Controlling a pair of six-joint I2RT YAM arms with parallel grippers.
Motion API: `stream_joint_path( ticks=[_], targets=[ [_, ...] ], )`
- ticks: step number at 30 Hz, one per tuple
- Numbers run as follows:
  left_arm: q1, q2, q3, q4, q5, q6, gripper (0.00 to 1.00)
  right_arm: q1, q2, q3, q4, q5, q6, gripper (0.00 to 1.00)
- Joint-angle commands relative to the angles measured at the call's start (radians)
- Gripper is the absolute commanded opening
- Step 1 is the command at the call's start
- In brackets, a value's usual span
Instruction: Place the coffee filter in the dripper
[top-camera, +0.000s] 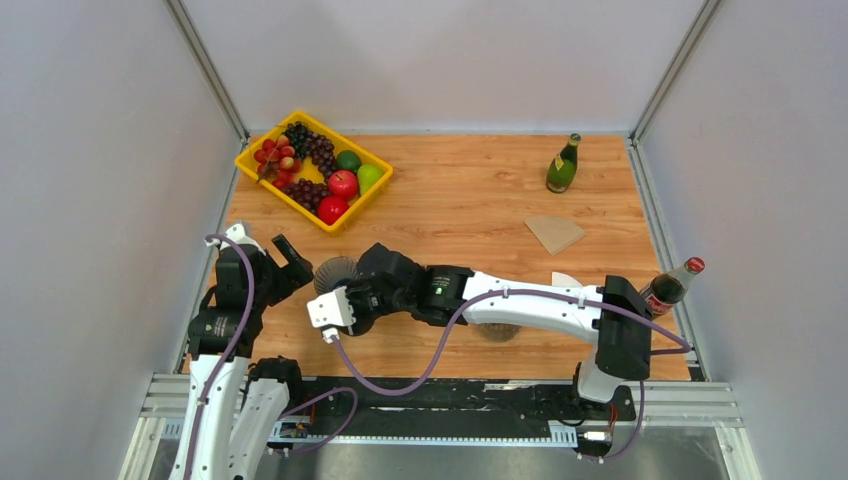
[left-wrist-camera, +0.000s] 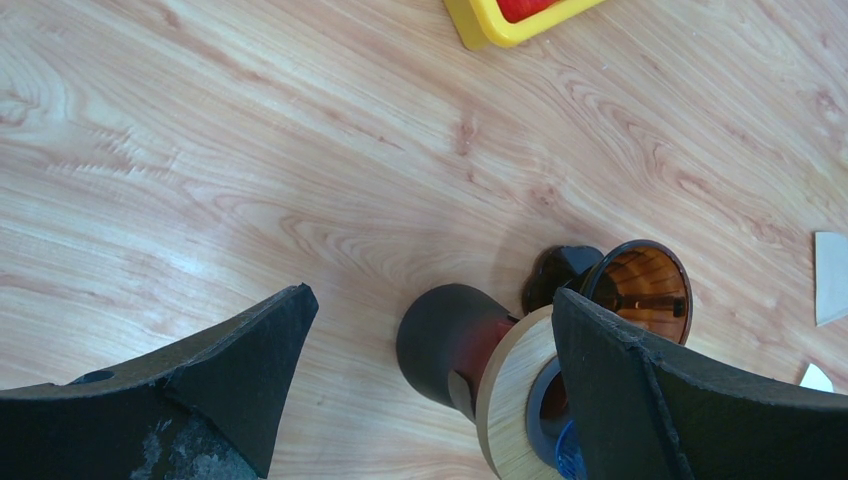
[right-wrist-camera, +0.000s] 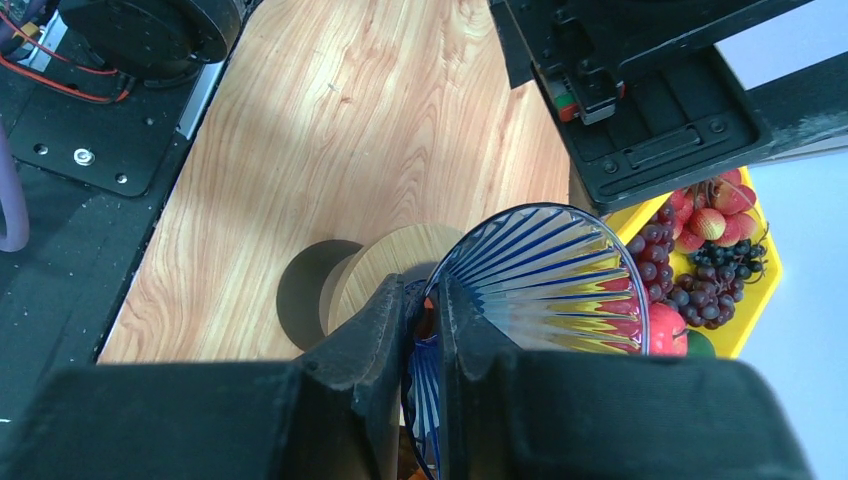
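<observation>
Now, dripper: the see-through glass cone dripper with blue ribs and a round wooden ring (right-wrist-camera: 560, 280) is at the near left of the light wooden table (top-camera: 460, 200). It looks tipped to one side, not sitting flat.
Right gripper: the right gripper (right-wrist-camera: 425, 300) has its two black fingers squeezed on the thin glass rim of the dripper.
Left gripper: the left gripper (left-wrist-camera: 430, 300) is spread wide with nothing in it, just beside the dripper.
Filter: the brown folded paper coffee filter (top-camera: 555, 232) lies flat on the table over to the right, well apart from the dripper.
Slip risk: glass is smooth and the pinch is only on the edge, so the dripper could slide out and drop or roll.
Bump risk: the left fingers are so near that a small move could knock the dripper.
Filter risk: the paper is thin and flat, so fingers may scrape the wood and miss it, or squash it.
Bottle risk: the right arm's elbow is just beside the dark cola bottle with a red cap (top-camera: 670, 285), so a swing could tip it over.
Tip risk: if the dripper is not stood up first, the filter may fall back out.
</observation>
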Motion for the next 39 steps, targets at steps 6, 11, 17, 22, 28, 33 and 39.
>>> stream_joint_path(
  ticks=[6,11,17,22,28,33,39],
  targets=[
    [-0.003,-0.011,0.02,-0.017,-0.031,-0.002,1.0,0.008,0.036,0.046,0.056,0.033,-0.036,0.0],
    [-0.003,-0.014,0.026,-0.026,-0.039,-0.004,1.0,0.008,0.053,0.038,0.055,0.054,-0.037,0.02],
    [-0.003,-0.018,0.033,-0.034,-0.043,-0.005,1.0,0.009,0.059,0.019,0.056,0.043,-0.026,0.02],
    [-0.003,-0.021,0.038,-0.04,-0.044,-0.006,1.0,0.01,0.057,-0.011,0.055,0.03,-0.001,0.01],
    [-0.003,-0.027,0.042,-0.048,-0.053,-0.004,1.0,0.017,0.066,-0.069,0.055,0.025,0.037,0.0],
    [-0.003,-0.031,0.035,-0.047,-0.053,-0.003,1.0,0.018,0.071,-0.113,0.049,0.038,0.079,0.0],
    [-0.002,-0.031,0.029,-0.046,-0.057,0.004,1.0,0.018,0.109,-0.127,-0.012,0.066,0.116,0.0]
  ],
)
